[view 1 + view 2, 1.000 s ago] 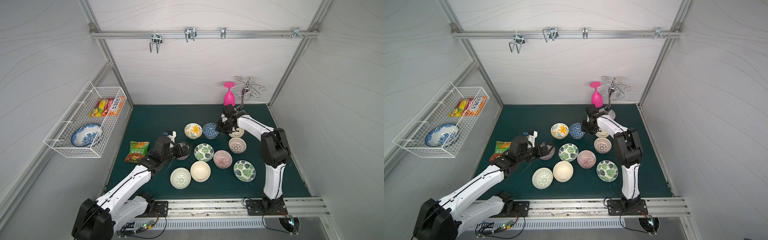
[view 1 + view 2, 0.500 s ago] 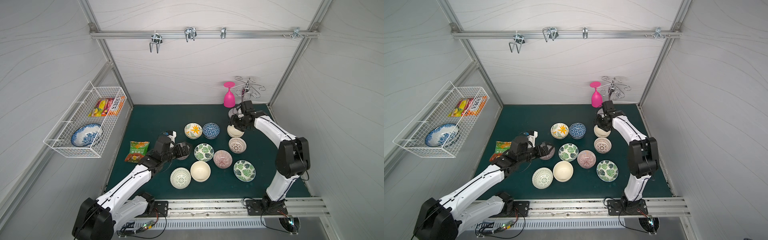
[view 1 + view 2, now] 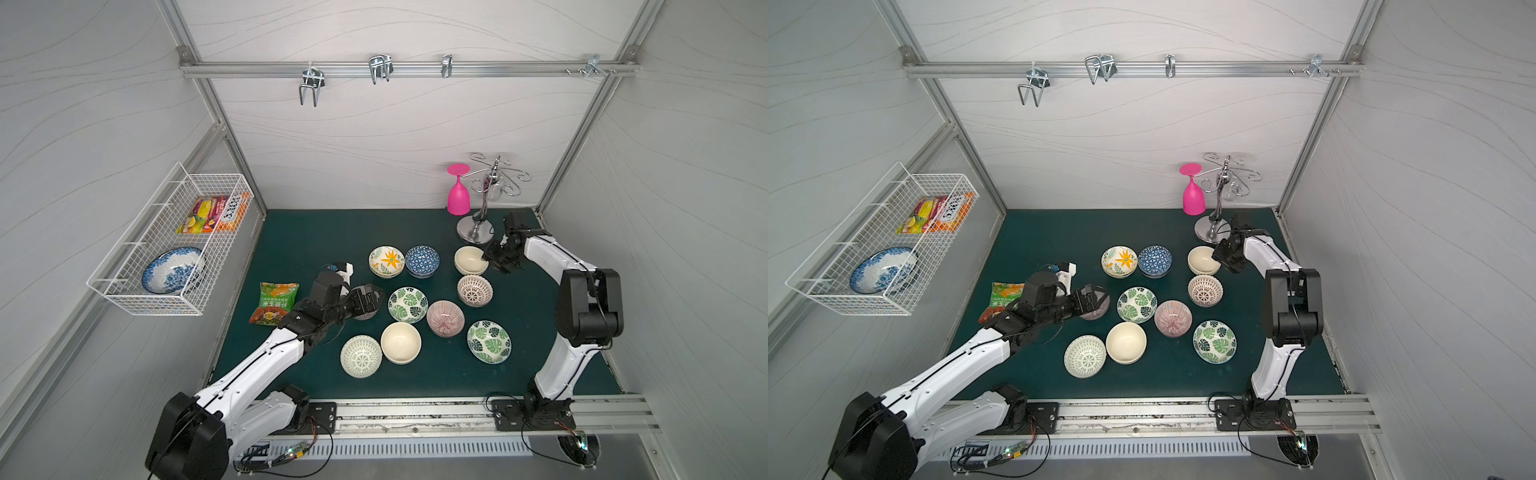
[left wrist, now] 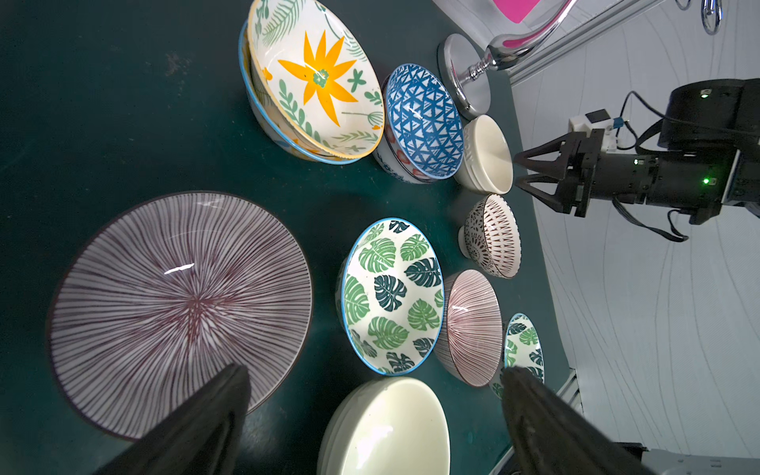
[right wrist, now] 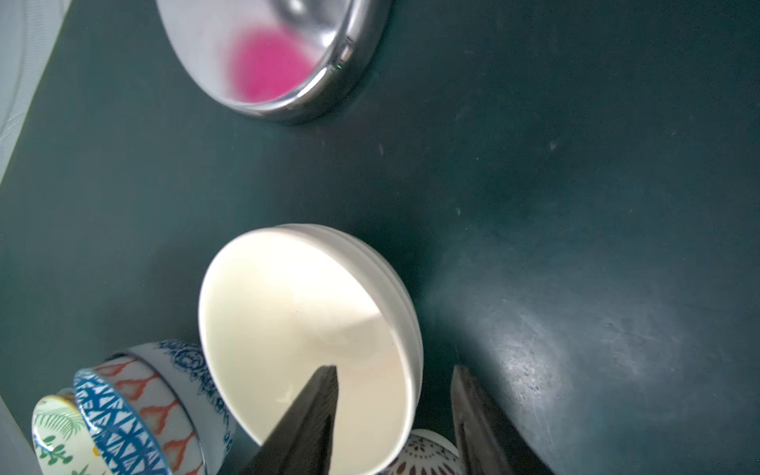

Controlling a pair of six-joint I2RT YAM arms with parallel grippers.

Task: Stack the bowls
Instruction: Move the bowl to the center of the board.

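Jaws apart astride cream bowl (image 5: 296, 312) rim, right arm (image 3: 548, 254) outstretched

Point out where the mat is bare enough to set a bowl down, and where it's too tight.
Bare: the back-left mat between the wall, snack bag and flower bowl. Crowded: the front strip between the green lattice bowl and the rail, the centre bowls, and the far cream bowl hemmed by stand base and right gripper.
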